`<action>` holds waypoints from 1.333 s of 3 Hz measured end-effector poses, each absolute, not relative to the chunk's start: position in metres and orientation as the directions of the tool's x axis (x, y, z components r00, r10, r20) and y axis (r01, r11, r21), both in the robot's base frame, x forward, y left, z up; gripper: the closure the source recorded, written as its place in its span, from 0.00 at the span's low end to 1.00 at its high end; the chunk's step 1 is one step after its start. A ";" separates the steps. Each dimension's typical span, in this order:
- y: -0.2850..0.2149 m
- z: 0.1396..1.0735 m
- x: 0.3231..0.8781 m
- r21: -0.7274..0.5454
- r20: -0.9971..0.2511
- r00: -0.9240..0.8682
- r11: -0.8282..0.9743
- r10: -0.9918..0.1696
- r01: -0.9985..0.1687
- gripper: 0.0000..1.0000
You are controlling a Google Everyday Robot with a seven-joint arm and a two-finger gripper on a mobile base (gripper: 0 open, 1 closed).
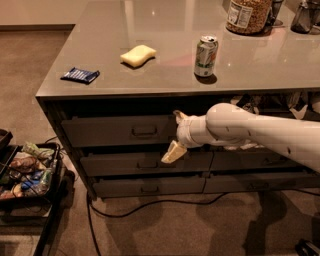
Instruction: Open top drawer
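Observation:
The top drawer (pixel 100 131) is a wide dark-grey front under the counter's left half, with a rectangular metal loop handle (pixel 144 131) at its centre. It looks pulled out a little from the cabinet. My gripper (pixel 172 135) is at the end of the white arm (pixel 250 131), just right of the handle, in front of the drawer's right end. One finger (pixel 171 152) points down-left over the second drawer; the other finger (pixel 179 117) is up by the top drawer's upper edge. The fingers are spread and hold nothing.
Two shorter drawers (pixel 145 163) lie below. On the grey countertop (pixel 100 40) are a yellow sponge (pixel 138 55), a blue packet (pixel 80 75), a soda can (pixel 206 56) and a jar (pixel 247 15). A black bin of snacks (pixel 27 172) stands at the left. A cable (pixel 150 205) runs on the floor.

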State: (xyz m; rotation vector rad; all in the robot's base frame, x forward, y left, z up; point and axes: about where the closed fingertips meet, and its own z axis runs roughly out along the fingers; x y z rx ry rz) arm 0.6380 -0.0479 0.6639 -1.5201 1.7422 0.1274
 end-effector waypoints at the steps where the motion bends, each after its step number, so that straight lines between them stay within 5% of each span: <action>1: -0.045 0.670 0.641 -0.438 -0.615 0.072 0.265 -0.785 -0.859 0.00; 4: -0.028 0.684 0.657 -0.421 -0.569 0.083 0.203 -0.818 -0.884 0.00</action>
